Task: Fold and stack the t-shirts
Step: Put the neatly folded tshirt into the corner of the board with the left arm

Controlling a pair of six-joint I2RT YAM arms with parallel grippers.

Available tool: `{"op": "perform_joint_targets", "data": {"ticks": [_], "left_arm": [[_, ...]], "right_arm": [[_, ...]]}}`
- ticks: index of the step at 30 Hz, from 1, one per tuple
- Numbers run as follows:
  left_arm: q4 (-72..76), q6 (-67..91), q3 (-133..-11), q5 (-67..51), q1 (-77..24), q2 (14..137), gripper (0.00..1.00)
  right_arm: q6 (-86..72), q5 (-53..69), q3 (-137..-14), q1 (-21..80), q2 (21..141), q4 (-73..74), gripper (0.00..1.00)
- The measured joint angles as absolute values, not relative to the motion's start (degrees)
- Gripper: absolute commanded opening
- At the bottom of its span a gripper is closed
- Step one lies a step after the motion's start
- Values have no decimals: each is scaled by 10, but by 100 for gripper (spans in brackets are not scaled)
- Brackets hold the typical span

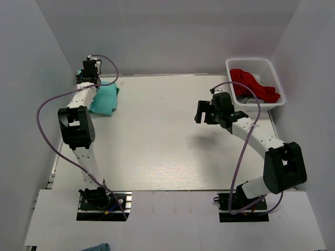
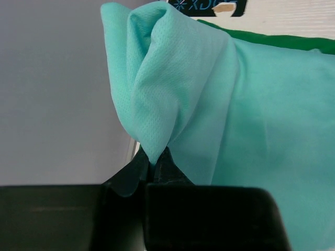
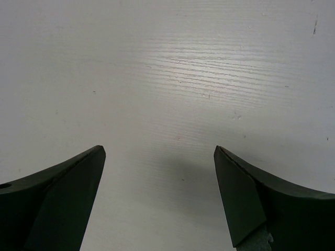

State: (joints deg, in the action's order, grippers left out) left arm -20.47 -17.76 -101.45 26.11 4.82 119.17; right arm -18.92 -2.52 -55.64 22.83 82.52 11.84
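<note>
The light teal t-shirt (image 1: 106, 99) lies folded at the table's far left corner. My left gripper (image 1: 88, 78) is over its far edge, shut on a pinched-up fold of that teal t-shirt (image 2: 261, 130); the cloth rises in a peak from the closed left gripper (image 2: 153, 157). A strip of the darker green t-shirt (image 2: 293, 42) shows beyond and beneath the teal one. My right gripper (image 1: 203, 112) hovers over bare table right of centre. In the right wrist view, the right gripper (image 3: 159, 151) is open wide with nothing between its fingers.
A white plastic basket (image 1: 230, 63) at the far right corner holds a red cloth (image 1: 252, 82). Grey walls close in the table on the left, back and right. A scrap of teal cloth (image 1: 97, 247) shows at the near bottom edge.
</note>
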Motion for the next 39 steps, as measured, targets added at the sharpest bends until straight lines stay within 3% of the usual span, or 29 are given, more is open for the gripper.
{"op": "perform_joint_targets", "data": {"ticks": [2, 3, 5, 7, 8, 19, 27, 30, 36, 39], "left_arm": [[-202, -179, -1026, 271, 52, 1210, 0], [-200, -180, -1031, 277, 54, 1217, 10], [-197, -182, -1035, 286, 55, 1224, 48], [-193, -183, -1044, 301, 56, 1229, 96], [-192, -183, -1050, 310, 56, 1232, 100], [-226, -115, -1097, 350, 54, 1244, 100], [-348, 53, -1095, 212, 48, 1175, 100], [-315, 130, -954, 133, 37, 1038, 100], [-98, 251, -528, -65, -52, 678, 100], [-5, 299, -366, -144, -89, 605, 100]], "right_arm": [[-189, -23, -565, 229, 832, 118, 90], [-189, -21, -569, 228, 837, 118, 90], [-190, -17, -573, 228, 846, 118, 90], [-190, -14, -575, 228, 853, 119, 90], [-190, -13, -575, 228, 856, 119, 90], [-197, -13, -579, 228, 847, 119, 90], [-218, -6, -502, 228, 736, 85, 90], [-228, 1, -453, 228, 695, 72, 90], [-251, 2, -332, 229, 563, 74, 90], [-259, 2, -269, 229, 480, 72, 90]]}}
